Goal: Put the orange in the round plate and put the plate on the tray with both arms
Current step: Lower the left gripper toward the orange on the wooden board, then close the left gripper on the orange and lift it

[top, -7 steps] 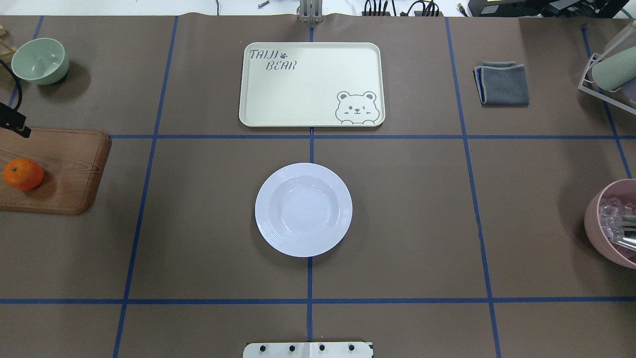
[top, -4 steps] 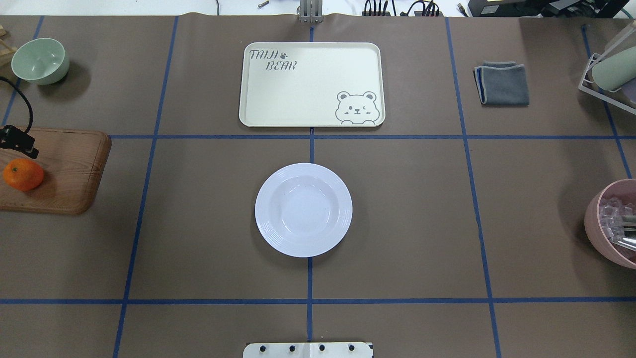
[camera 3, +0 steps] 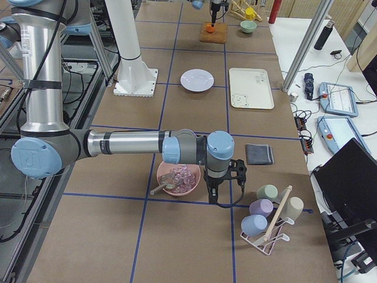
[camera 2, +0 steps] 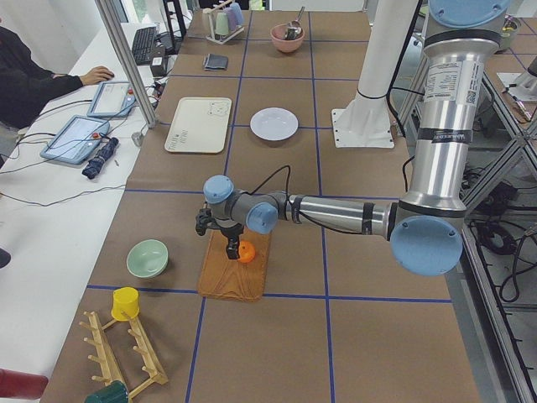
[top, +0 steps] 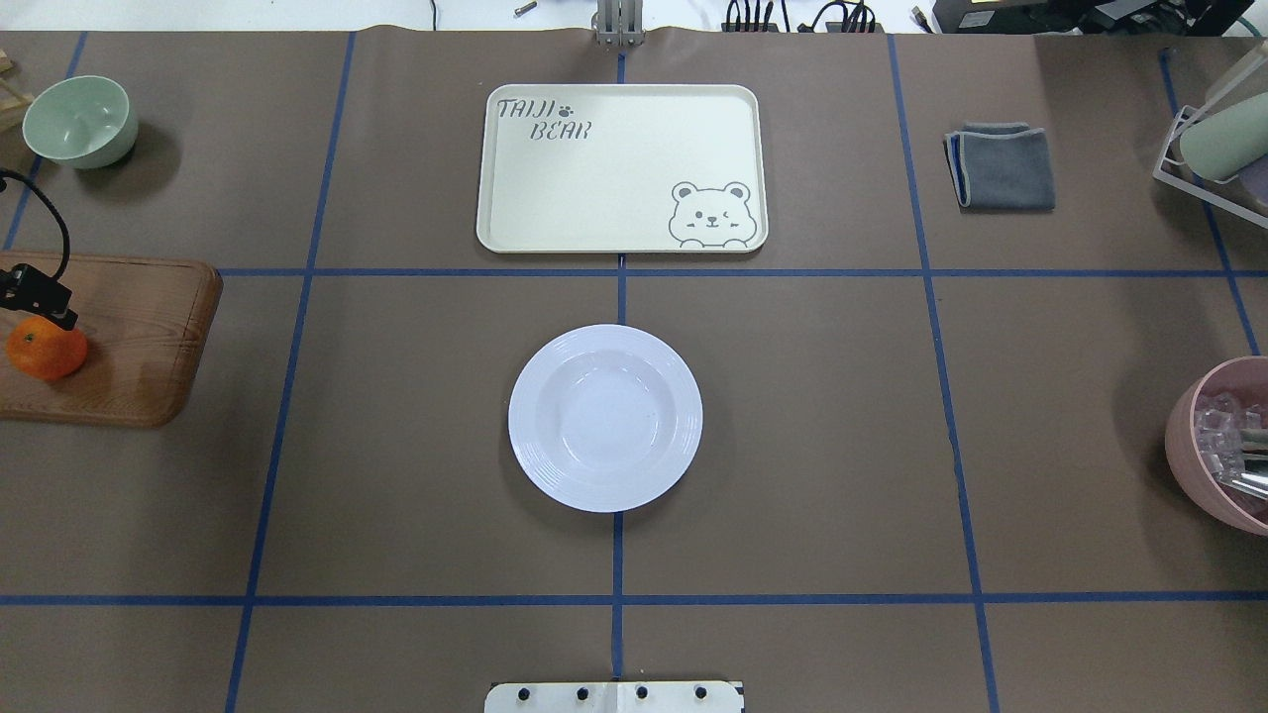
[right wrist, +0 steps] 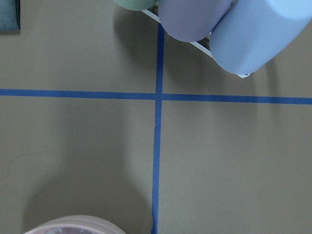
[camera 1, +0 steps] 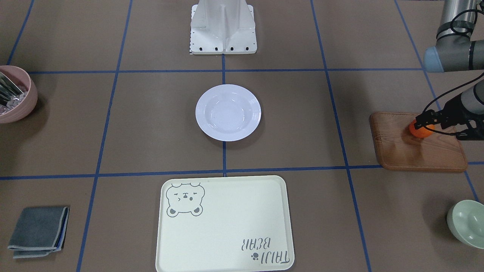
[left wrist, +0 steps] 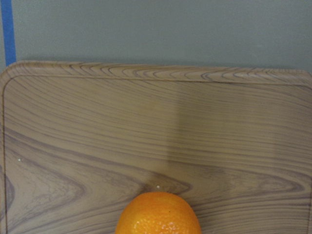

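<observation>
L arm [camera 2: 336,211] at orange [camera 1: 418,130] on board [camera 1: 416,155]; R arm [camera 3: 129,143] by pink bowl [camera 3: 171,184]. Plate [top: 535,416], tray [top: 621,168] apart on bench. Both jaws' state: open.

Overhead and front-facing cameras are looking down from opposite sides, sharing the round plate [top: 525,416], the tray [top: 614,168] lying at 12 and 6 o'clock respectively; side cameras are viewing lengthwise, wrist cameras closely

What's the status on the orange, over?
Left gripper at the orange on the wooden board, jaws open. Right gripper by the pink bowl. Round plate empty; nothing blocking.
</observation>
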